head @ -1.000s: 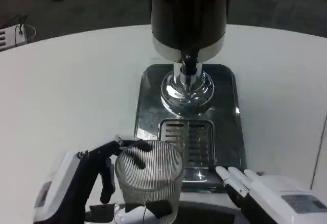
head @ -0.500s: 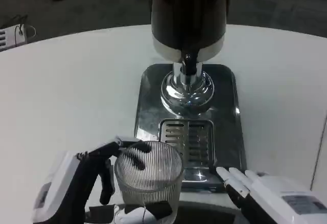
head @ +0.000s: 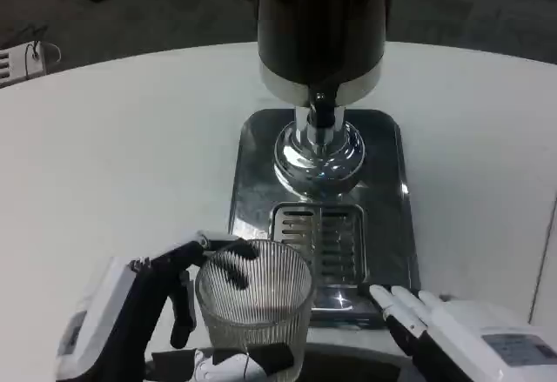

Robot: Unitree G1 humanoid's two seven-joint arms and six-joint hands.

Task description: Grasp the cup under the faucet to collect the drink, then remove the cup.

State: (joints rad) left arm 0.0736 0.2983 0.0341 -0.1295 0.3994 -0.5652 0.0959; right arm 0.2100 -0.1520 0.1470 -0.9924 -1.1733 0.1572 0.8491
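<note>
White-backed left robot hand [head: 130, 317] and right robot hand [head: 461, 334], black-and-white fingers, grey labels.

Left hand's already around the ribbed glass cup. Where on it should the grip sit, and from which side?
Keep the grip on the cup's ribbed side wall, below the open rim, coming from the robot's left, where the left hand already wraps it. The cup stands upright and shows no handle, so a side wrap probably suits it best. The right hand rests clear of it by the drip tray.

Clear ribbed glass cup [head: 254, 304], glossy black dispenser [head: 320, 21] with chrome faucet [head: 319, 143], silver slotted drip tray [head: 318, 238], white table [head: 113, 156].
</note>
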